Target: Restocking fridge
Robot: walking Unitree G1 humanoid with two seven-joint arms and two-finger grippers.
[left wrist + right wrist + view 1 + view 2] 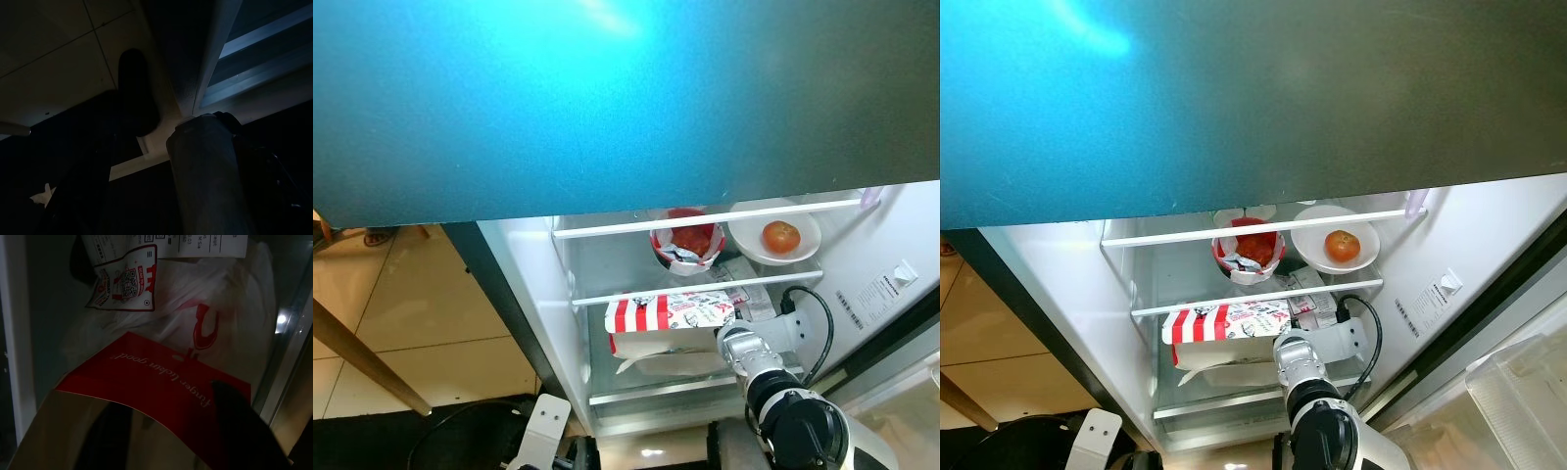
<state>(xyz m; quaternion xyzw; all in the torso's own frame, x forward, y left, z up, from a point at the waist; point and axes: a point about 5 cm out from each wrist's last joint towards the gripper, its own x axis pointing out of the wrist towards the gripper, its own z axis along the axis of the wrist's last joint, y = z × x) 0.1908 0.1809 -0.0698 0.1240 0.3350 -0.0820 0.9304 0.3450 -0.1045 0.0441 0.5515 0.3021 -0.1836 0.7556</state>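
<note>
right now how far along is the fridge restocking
Already in: a tomato in a white bowl and a red-and-white tub sit on the upper shelf. In hand: the right arm reaches into the shelf below, its end effector at a red-and-white striped box, with a black finger over the box's red flap; the grip itself is unclear. Left: letting go and withdrawing. The left arm hangs idle.

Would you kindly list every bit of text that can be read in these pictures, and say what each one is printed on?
"finger lickin' good": white script on the red flap of the takeaway box, held at the right hand.
QR-code leaflet: print too small to read.
White receipt: too small.
Sticker on the fridge wall: too small.
</note>
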